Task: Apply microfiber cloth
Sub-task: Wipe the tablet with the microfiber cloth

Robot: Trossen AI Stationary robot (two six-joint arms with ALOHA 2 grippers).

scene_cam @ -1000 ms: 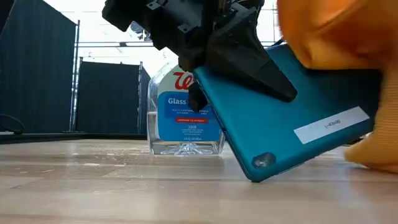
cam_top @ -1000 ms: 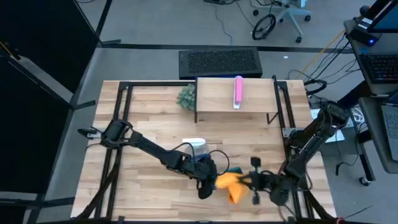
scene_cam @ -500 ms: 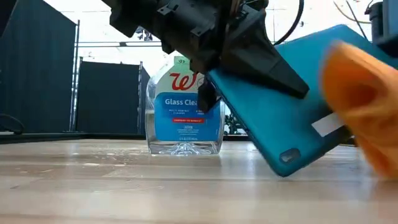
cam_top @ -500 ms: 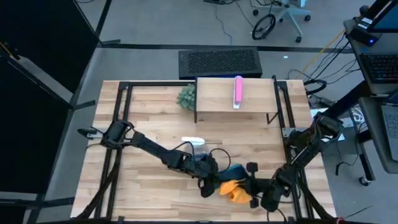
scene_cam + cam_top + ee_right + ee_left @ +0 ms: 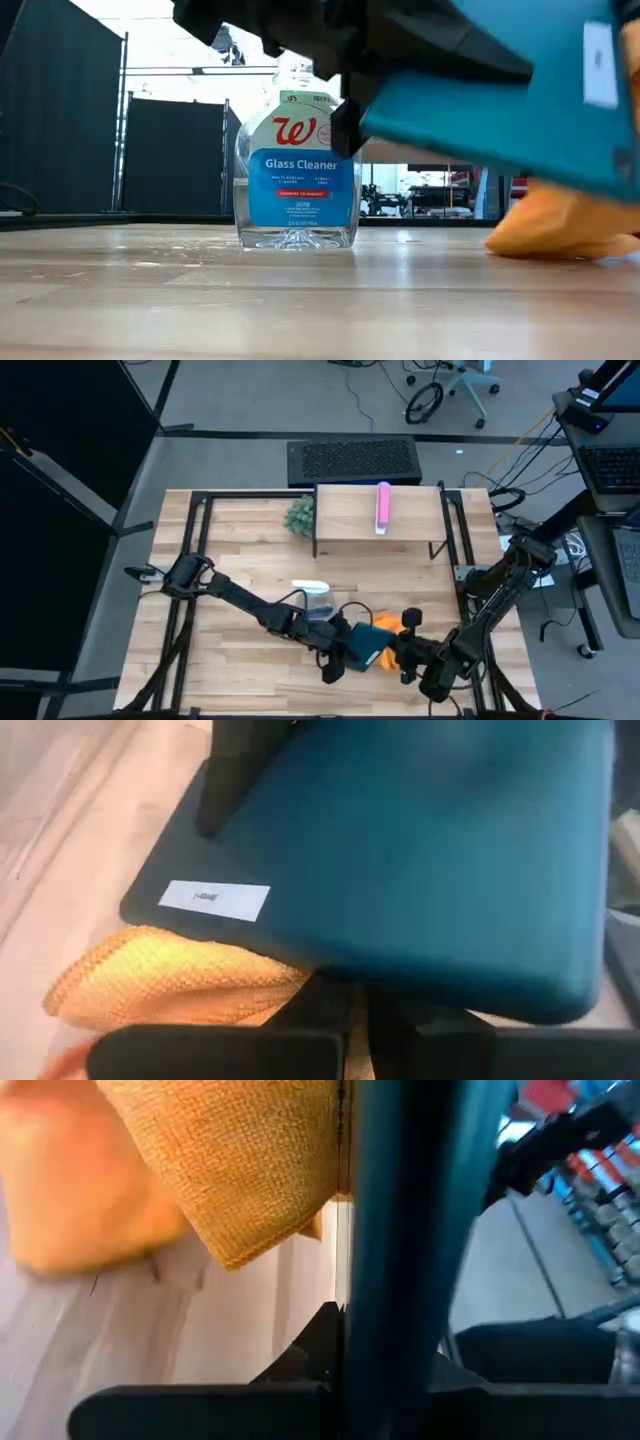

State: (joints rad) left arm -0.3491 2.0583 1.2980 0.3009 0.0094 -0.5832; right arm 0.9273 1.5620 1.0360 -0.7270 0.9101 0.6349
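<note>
Since 1 s ago my right gripper (image 5: 402, 656) dragged the microfiber cloth (image 5: 386, 640) under the teal tablet (image 5: 358, 644) clamped by my left gripper (image 5: 333, 657), 5 o'clock of the glass-cleaner bottle (image 5: 296, 170); right's fingers I can't tell; more push could pry tablet loose.

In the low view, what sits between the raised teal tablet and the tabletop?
The orange microfiber cloth lies on the table under the tablet, which the left end effector holds up. The right wrist view shows it under the tablet too.

Even overhead light, bright backlit windows (low view), blurred close wrist views
</note>
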